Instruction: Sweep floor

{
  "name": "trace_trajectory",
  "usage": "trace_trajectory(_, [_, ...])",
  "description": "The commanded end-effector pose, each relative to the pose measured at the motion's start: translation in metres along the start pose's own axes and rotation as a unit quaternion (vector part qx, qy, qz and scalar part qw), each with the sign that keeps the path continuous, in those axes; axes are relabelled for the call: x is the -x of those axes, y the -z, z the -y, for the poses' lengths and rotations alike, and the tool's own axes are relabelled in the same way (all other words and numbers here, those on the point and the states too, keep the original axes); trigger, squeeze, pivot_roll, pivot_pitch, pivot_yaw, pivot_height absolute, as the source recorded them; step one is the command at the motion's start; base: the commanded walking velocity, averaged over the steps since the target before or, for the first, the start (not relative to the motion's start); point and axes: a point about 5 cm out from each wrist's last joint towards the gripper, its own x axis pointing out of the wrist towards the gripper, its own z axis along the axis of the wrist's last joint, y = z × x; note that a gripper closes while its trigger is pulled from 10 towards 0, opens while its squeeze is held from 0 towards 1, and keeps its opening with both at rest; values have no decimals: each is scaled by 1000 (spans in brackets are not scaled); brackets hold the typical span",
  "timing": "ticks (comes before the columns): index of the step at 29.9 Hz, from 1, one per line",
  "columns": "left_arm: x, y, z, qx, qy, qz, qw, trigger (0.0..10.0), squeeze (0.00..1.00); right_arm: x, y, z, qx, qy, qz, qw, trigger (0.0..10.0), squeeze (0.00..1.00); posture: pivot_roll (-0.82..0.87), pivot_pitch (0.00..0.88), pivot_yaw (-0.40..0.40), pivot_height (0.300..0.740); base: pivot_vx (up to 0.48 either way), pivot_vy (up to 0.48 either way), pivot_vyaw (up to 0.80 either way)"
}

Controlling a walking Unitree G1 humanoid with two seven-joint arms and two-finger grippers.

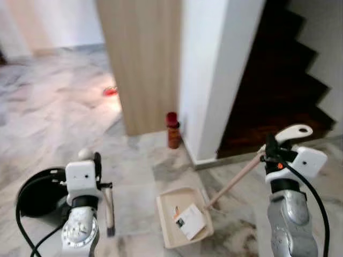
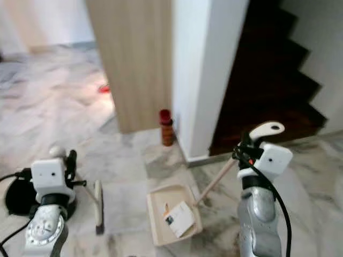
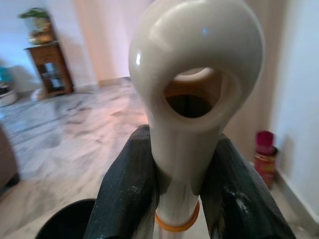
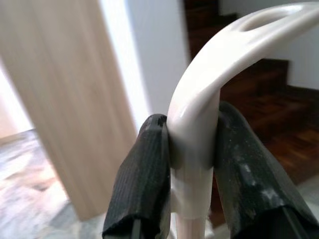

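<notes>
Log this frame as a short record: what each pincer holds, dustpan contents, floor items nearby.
left pincer: shut on broom handle
right pincer: shut on dustpan handle
dustpan: on the marble floor between the arms, holding a paper card
red-capped bottle: upright at the foot of the wooden panel
red scrap: on the floor farther off
black round object: beside the left arm

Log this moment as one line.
left claw: shut on broom handle | right claw: shut on dustpan handle | dustpan: on floor, holds card | red debris: unswept
</notes>
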Motion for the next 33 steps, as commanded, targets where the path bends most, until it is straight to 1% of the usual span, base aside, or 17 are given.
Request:
trace_trajectory(1, [-2,-9,-4,-7,-6,23,1000,10000,0,-5,-11,-7,-6,-10,27,1000,10000,0,107,0,-28,740,0,0,800])
trace_trajectory(14, [-2,-10,-2,-5,-2,24,1000,10000,0,-5,-11,-7,-9,-8,28,1000,10000,0,111,0,-30,740,0,0,800])
trace_trajectory(17, [-2,-10,-2,-4,-2,24,1000,10000,0,-6,-10,-6,-18,-6,24,1000,10000,0,110,2,-30,740,0,0,0])
trace_trajectory(26, [-2,-10,-2,-3,-2,24,1000,10000,0,-7,-8,-5,-25,-2,21,999,10000,0,113,4,-32,740,0,0,0])
trace_trajectory(30, [-1,-10,-2,-4,-2,24,1000,10000,0,-6,-8,-7,-21,-7,22,1000,10000,0,114,4,-31,740,0,0,0])
trace_trajectory(33, [-1,-10,-2,-4,-2,24,1000,10000,0,-7,-10,-7,-9,-11,25,1000,10000,0,114,5,-30,740,0,0,188])
